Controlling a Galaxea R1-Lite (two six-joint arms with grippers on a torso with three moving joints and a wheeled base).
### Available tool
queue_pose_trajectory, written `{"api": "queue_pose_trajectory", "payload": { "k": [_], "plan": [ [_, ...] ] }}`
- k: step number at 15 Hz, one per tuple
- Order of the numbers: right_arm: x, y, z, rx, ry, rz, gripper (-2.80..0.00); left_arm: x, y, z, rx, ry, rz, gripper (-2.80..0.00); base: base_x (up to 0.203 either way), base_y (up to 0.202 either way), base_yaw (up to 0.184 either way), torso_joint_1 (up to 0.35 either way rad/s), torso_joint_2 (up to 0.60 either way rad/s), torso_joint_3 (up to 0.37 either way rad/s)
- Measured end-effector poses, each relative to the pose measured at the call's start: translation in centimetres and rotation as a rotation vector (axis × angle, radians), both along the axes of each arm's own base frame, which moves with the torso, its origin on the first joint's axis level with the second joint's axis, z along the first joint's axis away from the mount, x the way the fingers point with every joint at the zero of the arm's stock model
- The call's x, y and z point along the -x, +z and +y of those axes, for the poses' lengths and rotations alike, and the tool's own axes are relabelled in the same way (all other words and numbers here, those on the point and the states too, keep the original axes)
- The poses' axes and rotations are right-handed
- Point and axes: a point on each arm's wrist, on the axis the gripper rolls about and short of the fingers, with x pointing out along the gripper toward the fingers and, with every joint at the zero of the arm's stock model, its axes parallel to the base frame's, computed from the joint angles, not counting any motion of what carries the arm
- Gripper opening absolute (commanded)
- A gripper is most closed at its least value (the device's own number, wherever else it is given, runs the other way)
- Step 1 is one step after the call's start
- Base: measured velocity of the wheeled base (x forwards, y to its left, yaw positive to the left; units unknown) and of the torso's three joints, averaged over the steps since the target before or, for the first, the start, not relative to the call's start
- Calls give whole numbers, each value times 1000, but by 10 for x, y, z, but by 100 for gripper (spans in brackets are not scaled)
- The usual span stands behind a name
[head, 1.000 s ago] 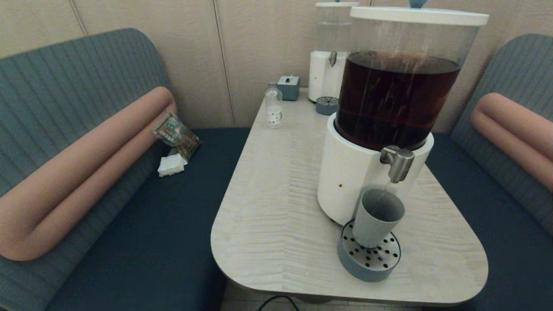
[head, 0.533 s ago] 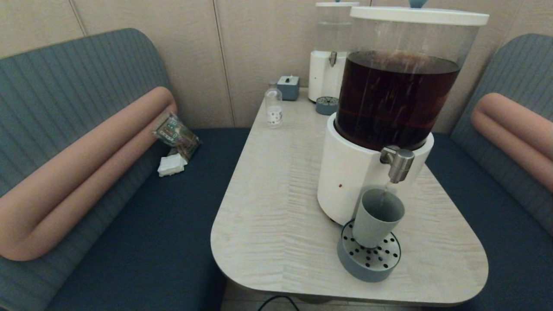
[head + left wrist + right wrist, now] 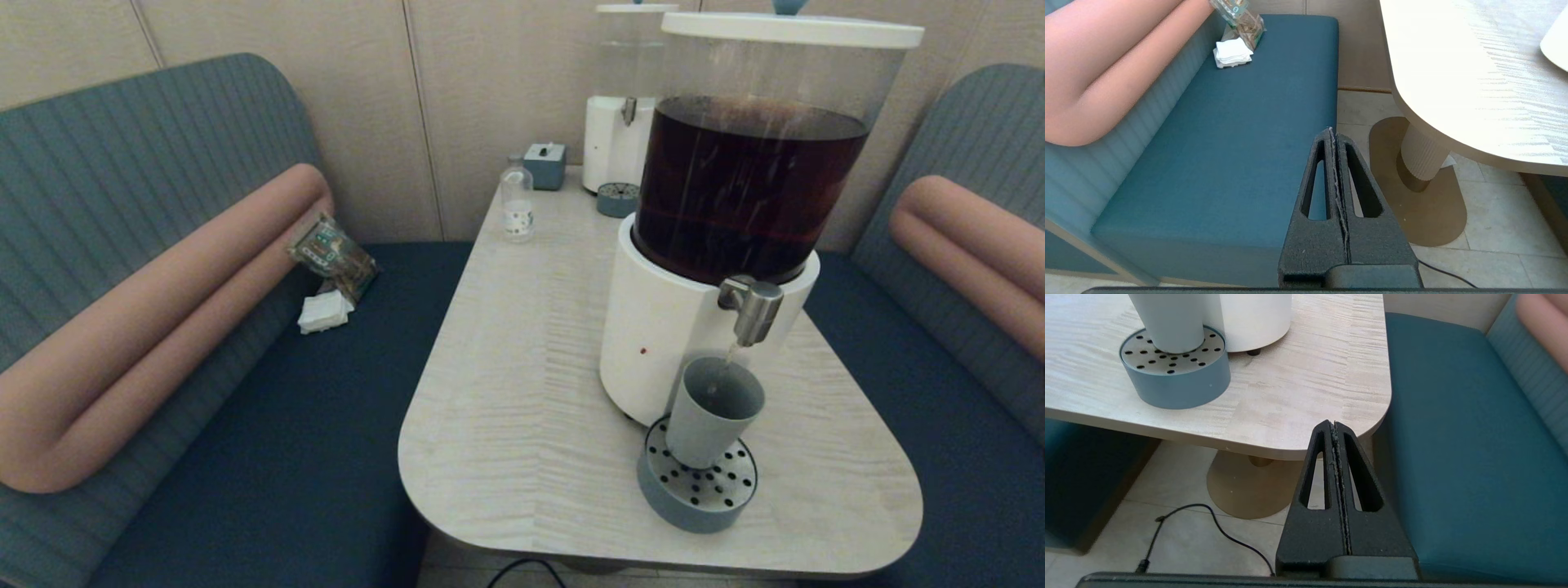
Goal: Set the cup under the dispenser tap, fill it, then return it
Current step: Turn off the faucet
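Cup (image 3: 1167, 324) cropped at the right wrist view's top edge, rim and interior out of sight; fill level not discernible in the head view either. Dispenser tap (image 3: 749, 309) absent from both wrist views. Dark-liquid dispenser (image 3: 735, 188) lid knob cut off by the head view's top edge. Small bottle (image 3: 517, 206) label too small to read. Packet (image 3: 333, 255) on the bench: printing illegible, possibly a snack wrapper. Both arms outside the head view.
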Motion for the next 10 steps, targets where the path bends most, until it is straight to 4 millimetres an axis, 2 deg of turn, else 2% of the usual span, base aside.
{"api": "queue_pose_trajectory", "payload": {
  "k": [10],
  "plan": [
    [0,0,0,-4,0,-1,-280,0,0,0,-18,-5,3,-280,0,0,0,0,0,0]
  ]
}}
